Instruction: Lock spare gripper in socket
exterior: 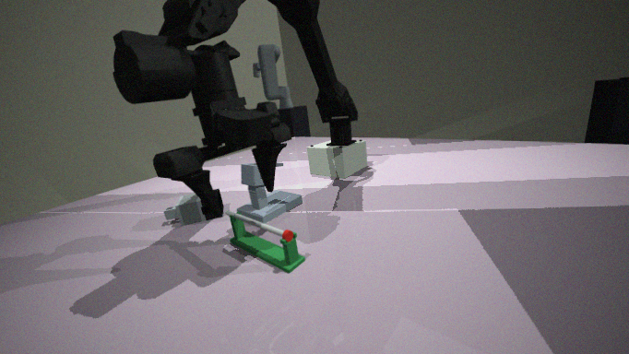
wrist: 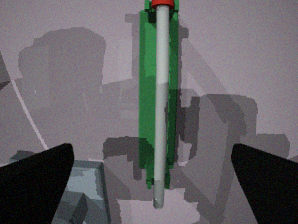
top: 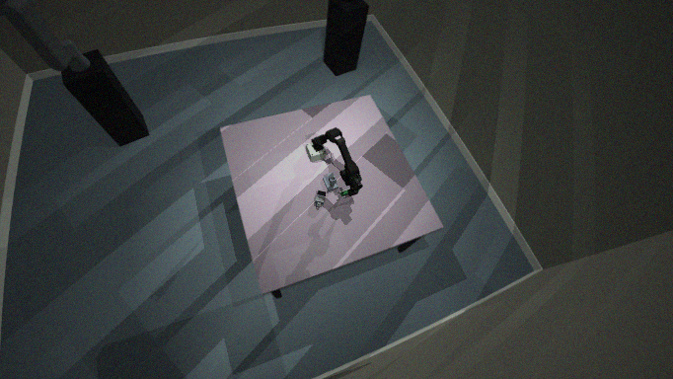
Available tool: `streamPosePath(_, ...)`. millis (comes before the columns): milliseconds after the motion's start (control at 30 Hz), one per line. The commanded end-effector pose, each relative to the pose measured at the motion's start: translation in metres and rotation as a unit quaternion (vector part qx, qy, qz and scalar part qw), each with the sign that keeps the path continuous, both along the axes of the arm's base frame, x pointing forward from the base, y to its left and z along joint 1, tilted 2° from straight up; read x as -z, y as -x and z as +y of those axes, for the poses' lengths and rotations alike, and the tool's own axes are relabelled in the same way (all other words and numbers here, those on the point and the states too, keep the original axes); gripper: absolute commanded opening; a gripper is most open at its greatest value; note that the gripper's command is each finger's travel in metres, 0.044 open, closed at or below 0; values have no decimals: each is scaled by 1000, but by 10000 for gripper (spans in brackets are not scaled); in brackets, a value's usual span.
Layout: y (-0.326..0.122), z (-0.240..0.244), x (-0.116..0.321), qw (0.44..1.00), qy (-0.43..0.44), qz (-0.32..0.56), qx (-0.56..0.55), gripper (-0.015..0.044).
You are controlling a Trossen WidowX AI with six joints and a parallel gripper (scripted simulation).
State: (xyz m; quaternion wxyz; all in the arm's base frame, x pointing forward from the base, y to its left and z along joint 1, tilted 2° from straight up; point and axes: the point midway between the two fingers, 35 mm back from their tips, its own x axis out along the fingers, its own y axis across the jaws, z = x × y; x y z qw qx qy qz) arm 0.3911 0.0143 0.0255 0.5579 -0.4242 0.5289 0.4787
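The white lock pin (exterior: 259, 224) (wrist: 161, 75) with a red head lies across the two posts of a green cradle (exterior: 264, 249) (wrist: 148, 75) (top: 344, 193). My gripper (exterior: 242, 203) (wrist: 154, 154) is open and empty, above the pin, one finger to each side of it near its headless end. The blue-grey mount (exterior: 251, 175) (top: 330, 183) (wrist: 90, 179) stands behind the cradle in the exterior view, partly behind a finger; the inside of its socket cannot be made out. The pale grey spare gripper (exterior: 190, 210) (top: 320, 199) lies on the table, partly behind my other finger in the exterior view.
The pale green arm base block (exterior: 338, 159) (top: 314, 152) stands on the pink table (exterior: 392, 277) (top: 276, 212), beyond the mount in the exterior view. The mount's base is close beside the cradle. Dark pillars (top: 106, 99) (top: 345, 39) stand beyond the table.
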Motion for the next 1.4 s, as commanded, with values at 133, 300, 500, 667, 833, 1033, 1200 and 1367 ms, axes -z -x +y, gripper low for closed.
streamPosePath(133,0,0,-19,1000,0,1,0,440)
streamPosePath(300,0,0,-30,1000,0,2,0,440)
streamPosePath(500,1,0,-43,1000,0,3,0,440)
streamPosePath(667,0,0,-45,1000,0,3,0,440)
streamPosePath(833,-1,0,-78,1000,0,3,0,440)
streamPosePath(1033,0,0,-96,1000,0,3,0,440)
streamPosePath(1200,-8,-35,-78,982,26,-59,178,440)
streamPosePath(1367,-7,-86,-66,893,34,-147,423,440)
